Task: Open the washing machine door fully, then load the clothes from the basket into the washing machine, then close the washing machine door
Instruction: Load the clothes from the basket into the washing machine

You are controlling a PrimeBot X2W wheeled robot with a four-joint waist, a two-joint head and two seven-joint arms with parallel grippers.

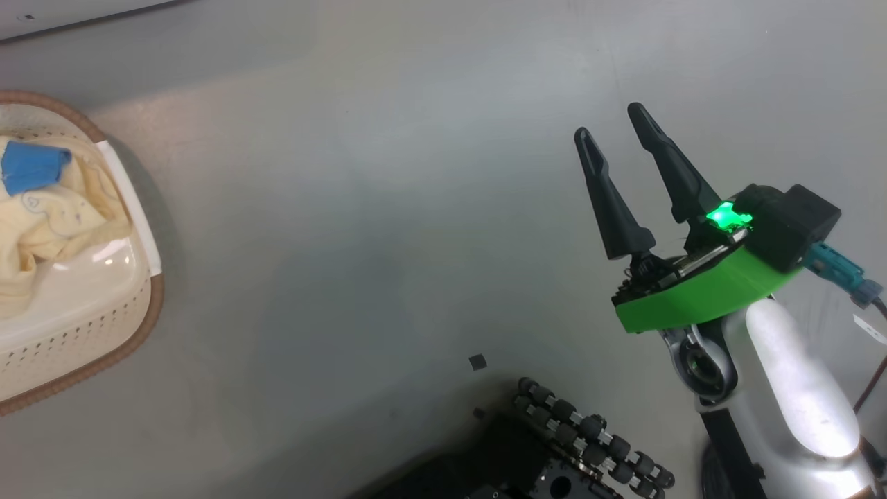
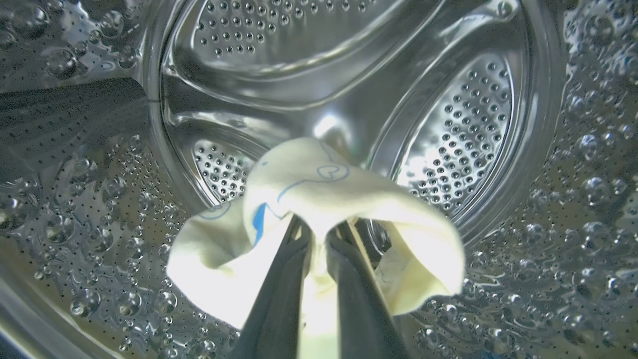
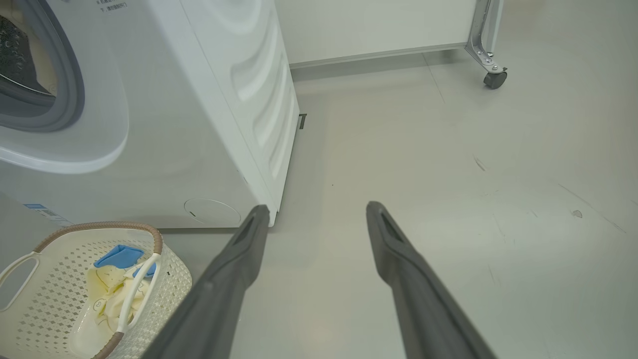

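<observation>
Left gripper [image 2: 319,232]: fingers pinched almost together, gripping cream garment [image 2: 324,184]. Garment draped over the fingertips, long axis running left to right, both ends drooping, inside steel drum [image 2: 448,149].
Right gripper [image 1: 609,121]: fingers spread wide, empty, above floor [image 1: 388,208].
Basket [image 3: 99,227]: on floor before washing machine [image 3: 199,124], to the left; holds second cream garment [image 3: 112,294] with blue patch [image 3: 119,255].

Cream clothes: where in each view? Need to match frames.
Head view: cream clothes heaped in the basket, left edge.
Left wrist view: centre, cream clothes pinched in the left pincer, inside the steel drum.
Right wrist view: lower left, cream clothes in the basket before the washing machine.
Shared landmark: the basket's brown rim, head and right wrist views.
</observation>
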